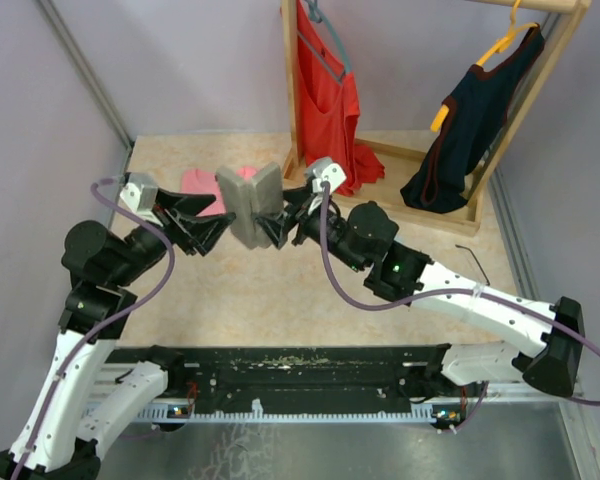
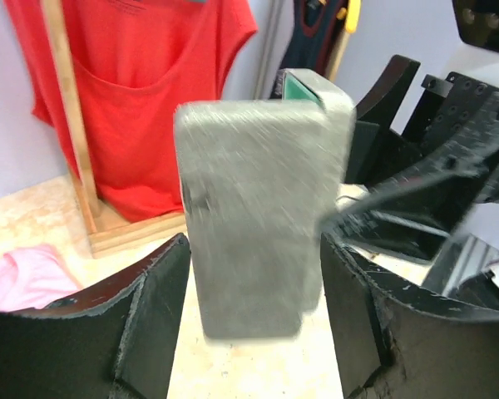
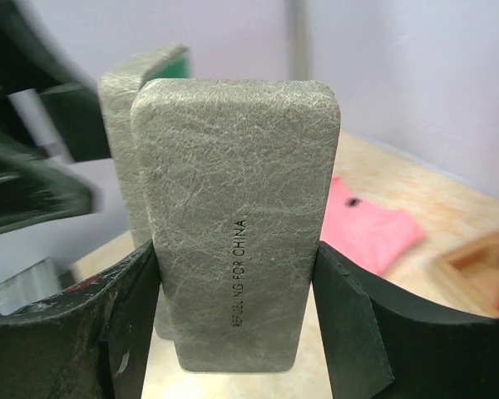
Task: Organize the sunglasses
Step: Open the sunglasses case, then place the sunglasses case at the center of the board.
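So the left gripper [image 2: 254, 249] and the right gripper [image 3: 235, 249] are each clamping one half of the single grey case [image 1: 250, 205], holding it upright and partly open, while one thin dark wiry shape, likely the sunglasses [image 1: 471, 252] though too small to be sure, is lying on the surface [image 1: 280, 300] well off to the right.

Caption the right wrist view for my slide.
Right gripper clamps one half of the open grey case, pink fabric behind.
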### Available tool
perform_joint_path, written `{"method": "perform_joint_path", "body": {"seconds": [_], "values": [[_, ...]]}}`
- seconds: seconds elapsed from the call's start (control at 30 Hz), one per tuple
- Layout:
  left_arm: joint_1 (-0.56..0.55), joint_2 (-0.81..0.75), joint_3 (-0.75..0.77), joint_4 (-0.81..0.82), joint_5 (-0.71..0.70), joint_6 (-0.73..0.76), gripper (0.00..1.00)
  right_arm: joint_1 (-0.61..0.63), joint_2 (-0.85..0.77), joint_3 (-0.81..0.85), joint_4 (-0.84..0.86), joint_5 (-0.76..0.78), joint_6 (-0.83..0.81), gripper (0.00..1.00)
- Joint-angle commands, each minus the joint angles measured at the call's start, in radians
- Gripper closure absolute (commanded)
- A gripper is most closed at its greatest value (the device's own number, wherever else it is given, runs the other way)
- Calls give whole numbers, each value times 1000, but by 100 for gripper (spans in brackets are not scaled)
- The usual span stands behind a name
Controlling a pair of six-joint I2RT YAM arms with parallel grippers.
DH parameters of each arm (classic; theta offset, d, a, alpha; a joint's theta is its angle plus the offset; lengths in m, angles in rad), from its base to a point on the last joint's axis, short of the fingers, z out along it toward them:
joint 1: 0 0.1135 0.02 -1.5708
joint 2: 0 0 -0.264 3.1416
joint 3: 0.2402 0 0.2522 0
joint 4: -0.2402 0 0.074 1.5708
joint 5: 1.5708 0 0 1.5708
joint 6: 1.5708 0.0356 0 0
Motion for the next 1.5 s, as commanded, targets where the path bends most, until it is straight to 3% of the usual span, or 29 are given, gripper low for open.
{"method": "perform_joint_path", "body": {"seconds": [0.0,0.13,0.33,0.5,0.63,0.8,0.9,0.97,1.1,1.3,1.47], "values": [[5,-48,40,10,-32,22,61,-30,-12,85,0,306,-9,100],[5,-66,33,5,-27,10,50,-27,-12,82,6,291,-23,100],[5,-72,63,-45,-32,6,27,-28,-73,-37,145,67,-189,100],[5,-73,122,-180,-102,-27,22,-28,-188,-186,202,-16,-408,100],[5,-73,152,-267,-157,-99,15,-28,-308,-372,386,-87,-583,100],[6,-18,172,-369,-163,-162,12,-28,-370,-423,260,-224,-883,100],[6,14,165,-387,-150,-187,12,-28,-404,-495,351,-278,-919,100],[5,27,162,-387,-139,-201,12,-28,-423,-491,346,-279,-863,100],[5,19,161,-373,-156,-224,11,-28,-451,-384,195,-187,-524,100],[6,24,186,-382,-151,-249,11,-28,-493,-321,86,-203,-188,100],[5,20,187,-392,-157,-252,11,-28,-482,-233,-98,-163,-22,100]]}}
